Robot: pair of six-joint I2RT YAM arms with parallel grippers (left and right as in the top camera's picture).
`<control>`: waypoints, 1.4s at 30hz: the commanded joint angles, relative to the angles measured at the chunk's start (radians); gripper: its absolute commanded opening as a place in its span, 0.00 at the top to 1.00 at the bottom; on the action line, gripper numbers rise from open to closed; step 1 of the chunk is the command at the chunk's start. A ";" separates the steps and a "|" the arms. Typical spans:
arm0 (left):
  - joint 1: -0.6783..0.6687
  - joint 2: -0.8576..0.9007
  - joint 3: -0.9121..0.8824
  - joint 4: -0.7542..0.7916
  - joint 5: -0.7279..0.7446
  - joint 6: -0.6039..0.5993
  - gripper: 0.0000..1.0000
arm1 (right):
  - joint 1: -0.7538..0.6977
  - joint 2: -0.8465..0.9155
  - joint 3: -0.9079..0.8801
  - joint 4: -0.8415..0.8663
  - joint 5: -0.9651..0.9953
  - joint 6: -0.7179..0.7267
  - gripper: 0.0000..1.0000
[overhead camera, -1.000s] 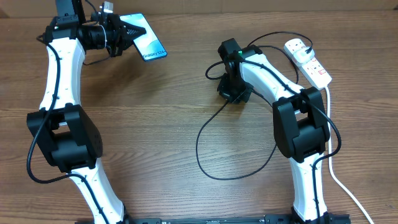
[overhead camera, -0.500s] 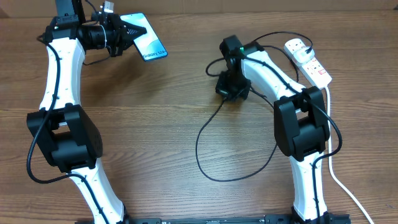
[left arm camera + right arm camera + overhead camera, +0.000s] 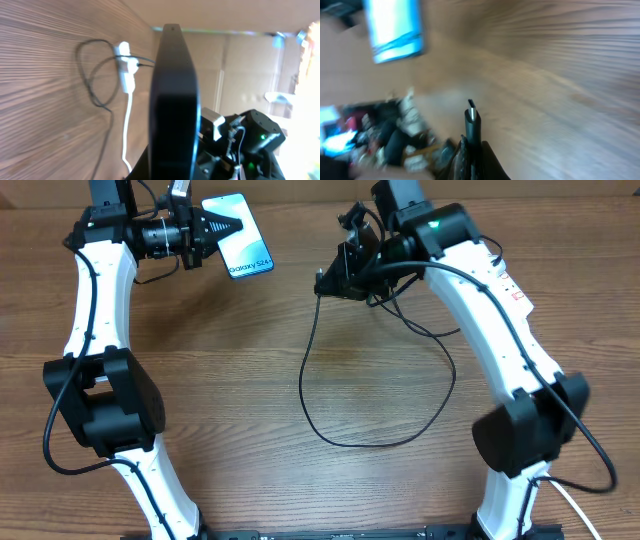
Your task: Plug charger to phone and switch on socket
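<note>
Overhead view: the left tool (image 3: pixel 225 227) is closed on a long edge of the phone (image 3: pixel 243 250) and holds it clear of the desk (image 3: pixel 230 380), with the lit screen upward. To the right of the phone and apart from it, the right tool (image 3: pixel 328 280) is closed on the charger (image 3: pixel 473 127) just behind its connector; the tip points toward the back of the desk, and the cable hangs into a wide loop on the desk. The socket (image 3: pixel 126 75) lies well apart from the phone, mostly hidden by the right arm.
</note>
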 commanded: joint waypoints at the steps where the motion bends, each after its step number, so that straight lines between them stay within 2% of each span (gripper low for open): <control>1: -0.024 -0.041 0.026 0.035 0.183 0.015 0.96 | 0.002 -0.029 0.019 -0.027 -0.217 -0.127 0.96; 7: -0.043 -0.041 0.026 0.064 0.183 -0.013 0.96 | 0.017 -0.028 0.018 -0.114 -0.390 -0.262 0.96; 15: -0.084 -0.041 0.026 0.159 0.244 -0.123 0.96 | 0.055 -0.023 0.008 -0.093 -0.380 -0.270 0.96; 20: -0.088 -0.041 0.026 0.214 0.244 -0.193 0.96 | 0.055 -0.011 0.004 -0.079 -0.340 -0.253 0.96; 23: -0.088 -0.042 0.026 0.217 0.244 -0.193 0.96 | 0.055 -0.009 0.004 -0.053 -0.335 -0.238 0.96; 27: -0.088 -0.042 0.026 0.217 0.244 -0.193 0.96 | 0.055 -0.009 0.004 -0.006 -0.227 -0.148 0.96; 42: -0.122 -0.041 0.026 0.256 0.245 -0.194 0.96 | 0.058 0.019 0.003 0.041 -0.256 -0.099 0.96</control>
